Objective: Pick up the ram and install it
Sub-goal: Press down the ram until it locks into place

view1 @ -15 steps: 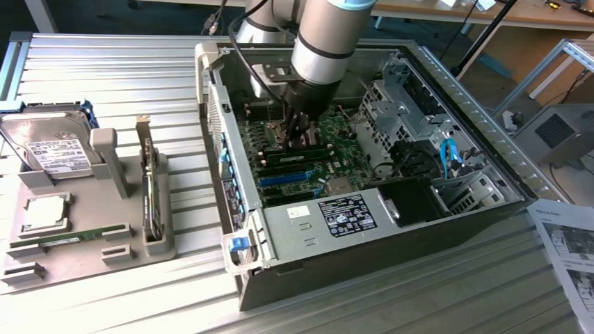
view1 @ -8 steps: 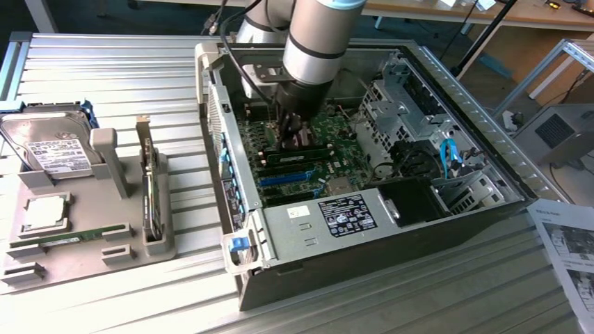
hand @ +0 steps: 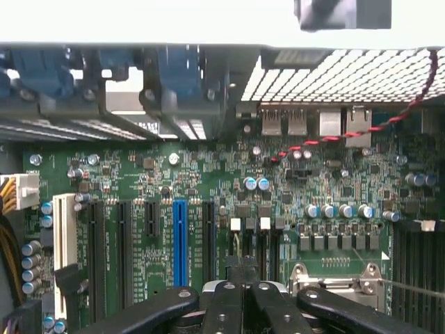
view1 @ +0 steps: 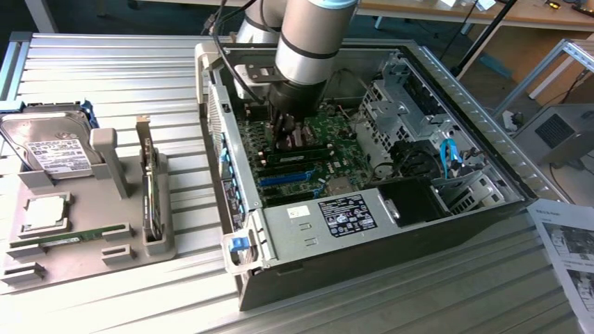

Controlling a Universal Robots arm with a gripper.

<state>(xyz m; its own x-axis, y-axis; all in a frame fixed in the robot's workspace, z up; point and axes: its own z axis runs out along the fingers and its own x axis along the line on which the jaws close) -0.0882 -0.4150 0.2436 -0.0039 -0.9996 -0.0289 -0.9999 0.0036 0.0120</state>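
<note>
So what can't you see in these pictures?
1. Whether the gripper holds anything: wrist view, the picture edge cuts it off; exterior view, the arm hides it.
2. Hard drive label print: exterior view, too small.
3. Paper sheet: exterior view, cut by the right edge.

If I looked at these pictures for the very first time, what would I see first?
First, the big silver robot arm reaching down into the open computer case, its hand low over the green motherboard. Next, the grey tray at the exterior view's left, with a hard drive at its far end and a green ram stick lying in it.
</note>
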